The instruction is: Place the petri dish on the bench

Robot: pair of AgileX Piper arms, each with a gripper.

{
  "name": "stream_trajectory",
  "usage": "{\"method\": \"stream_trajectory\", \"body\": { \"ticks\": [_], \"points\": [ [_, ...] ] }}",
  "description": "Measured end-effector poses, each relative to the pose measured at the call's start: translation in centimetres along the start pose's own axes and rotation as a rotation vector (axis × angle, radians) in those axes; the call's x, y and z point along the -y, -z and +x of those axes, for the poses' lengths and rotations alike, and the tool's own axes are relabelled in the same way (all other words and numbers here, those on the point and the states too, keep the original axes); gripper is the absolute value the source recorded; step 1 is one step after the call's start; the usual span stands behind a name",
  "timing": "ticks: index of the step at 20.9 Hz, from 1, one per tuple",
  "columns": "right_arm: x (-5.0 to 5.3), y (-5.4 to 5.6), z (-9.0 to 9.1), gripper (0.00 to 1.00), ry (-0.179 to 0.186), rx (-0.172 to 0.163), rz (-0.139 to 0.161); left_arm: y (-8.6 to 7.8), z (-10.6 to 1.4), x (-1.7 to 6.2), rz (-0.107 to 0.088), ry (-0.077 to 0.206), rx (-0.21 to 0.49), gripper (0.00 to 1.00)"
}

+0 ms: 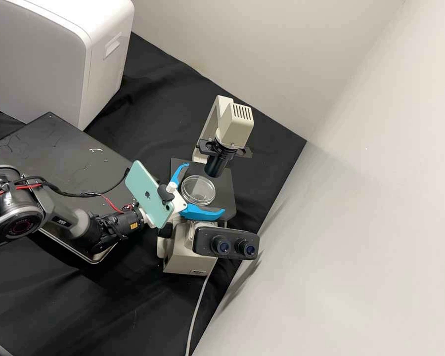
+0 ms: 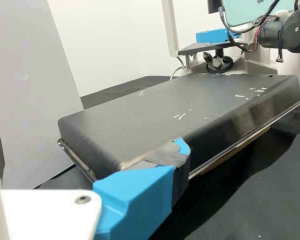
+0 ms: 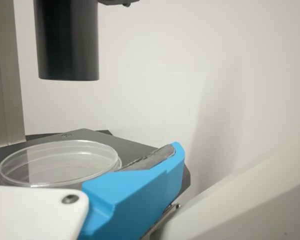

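White plastic makes up the box [image 1: 59, 54] at the far left of the bench [image 1: 59, 306], which is draped in black cloth. Just in front of the box a dark tray [image 1: 59, 148] is laid rim down, its flat underside marked with pale scratches.

The left gripper [image 2: 85, 150] is seen low at one corner of this tray. Its fingers [image 2: 140, 200] are spread wide and nothing is held between them. The taped tip of one finger is just beside the tray's corner, but whether it touches cannot be told.

Across the tray's near edge the right arm [image 1: 79, 225] is extended toward the microscope [image 1: 188, 252], with a green phone [image 1: 151, 193] fixed at its wrist.

The right gripper [image 1: 204, 189] is held level over the dark stage [image 1: 227, 190] with its jaws parted and one blue finger on each side of the petri dish [image 1: 199, 190]. The finger nearer the eyepieces [image 1: 232, 245] is just beside the dish's rim, and contact cannot be made out. The other finger curves round the far side, a little apart from the rim.

The petri dish is stood on the microscope stage, not on the bench, directly below the black lens barrel [image 1: 216, 162]. It is clear, and only the stage is seen through its floor.

A pale cable [image 1: 198, 306] is run from the microscope's base toward the front. At the right the bench is bounded by a plain wall [image 1: 371, 198].
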Motion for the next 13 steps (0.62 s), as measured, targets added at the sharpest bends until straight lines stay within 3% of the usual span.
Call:
{"method": "stream_trajectory", "body": {
  "ticks": [13],
  "points": [
    [0.52,0.20,0.03,0.00,0.001,-0.008,0.006,0.09,0.11,-0.08,-0.001,-0.007,0.001,1.00]
  ]
}}
